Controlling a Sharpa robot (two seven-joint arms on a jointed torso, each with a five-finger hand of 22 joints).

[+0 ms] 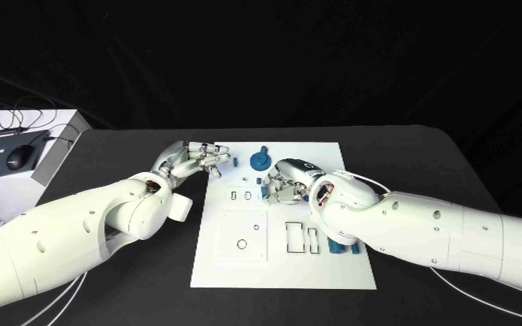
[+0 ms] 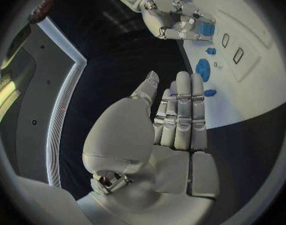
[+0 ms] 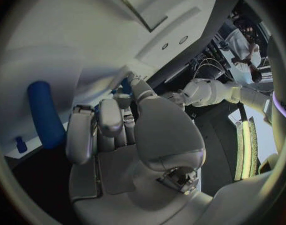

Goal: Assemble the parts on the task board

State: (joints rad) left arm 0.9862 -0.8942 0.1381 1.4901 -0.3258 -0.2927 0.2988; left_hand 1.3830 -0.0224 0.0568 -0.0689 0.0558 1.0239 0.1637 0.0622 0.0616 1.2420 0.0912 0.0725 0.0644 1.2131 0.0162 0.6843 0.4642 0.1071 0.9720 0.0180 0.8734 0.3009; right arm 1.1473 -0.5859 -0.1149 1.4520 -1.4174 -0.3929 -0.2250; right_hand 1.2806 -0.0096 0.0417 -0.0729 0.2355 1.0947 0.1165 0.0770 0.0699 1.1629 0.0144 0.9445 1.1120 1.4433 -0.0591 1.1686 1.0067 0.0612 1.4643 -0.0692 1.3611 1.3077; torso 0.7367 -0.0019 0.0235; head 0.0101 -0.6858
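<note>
Black cloth closes off the background, and a black tabletop (image 1: 413,152) carries the white task board (image 1: 285,266) at its middle. On the board's far part a round blue part (image 1: 259,161) is seen, with a smaller blue part (image 1: 262,149) just beyond it; more blue parts (image 1: 344,248) lie at the board's near right edge, close under the right forearm.

The left hand (image 1: 194,159) is held at the board's far left corner, fingers straight and side by side, nothing in it. The right hand (image 1: 285,180) is bent down over the board's middle with its fingers curled around a blue block (image 2: 207,29), which is seen between the fingers in the left wrist view; it appears to be gripped.

The parts are judged to be small, light, rigid plastic pieces, likely smooth and apt to slip or tip when nudged. A fingertip pinch across opposite flat sides would probably serve best, the round part being taken by its rim.

No brand, label or readable writing can be made out on the board or the parts.
</note>
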